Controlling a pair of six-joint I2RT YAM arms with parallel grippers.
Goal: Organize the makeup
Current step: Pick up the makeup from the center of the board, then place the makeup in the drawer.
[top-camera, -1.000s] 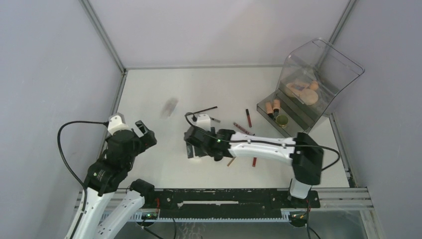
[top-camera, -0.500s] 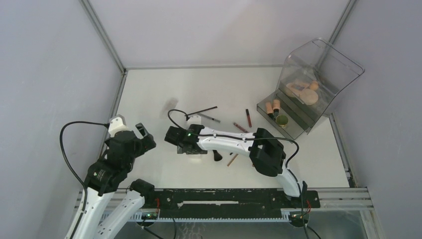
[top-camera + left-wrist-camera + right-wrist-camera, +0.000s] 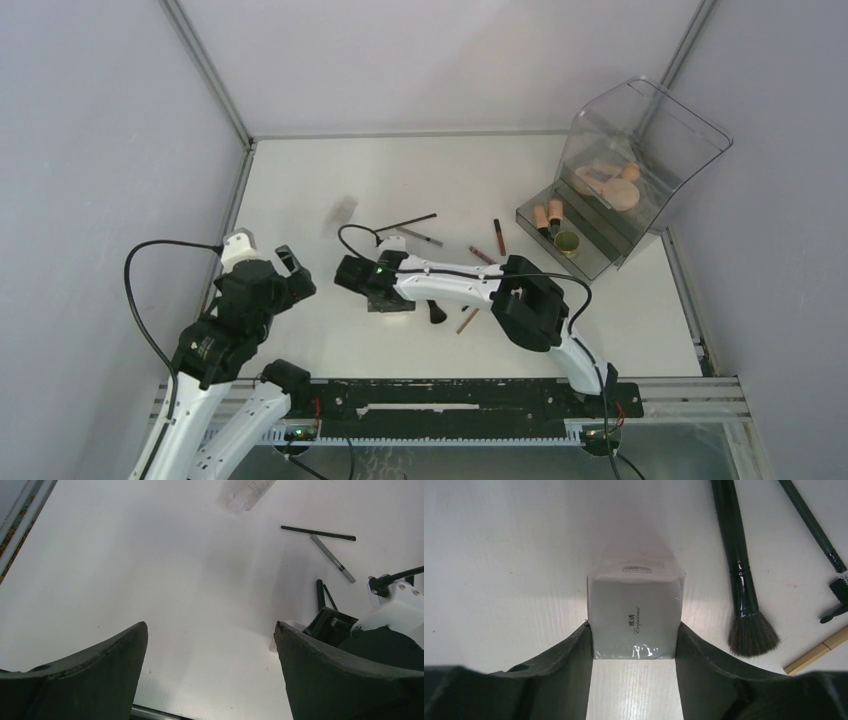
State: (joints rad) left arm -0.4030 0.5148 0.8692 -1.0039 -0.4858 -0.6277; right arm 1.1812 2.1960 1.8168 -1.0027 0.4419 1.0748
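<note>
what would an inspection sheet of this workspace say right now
surface: white table, looks clean
job's things: grey rectangular box mid-table; brush, pencil and lip tube lying loose; compacts and bottles in the organizer
clutter: nothing seen
grippers: left gripper open, empty; right gripper closed on the box's sides
cables: black cable loops off left wrist; second cable off right wrist
surroundings: grey walls
</note>
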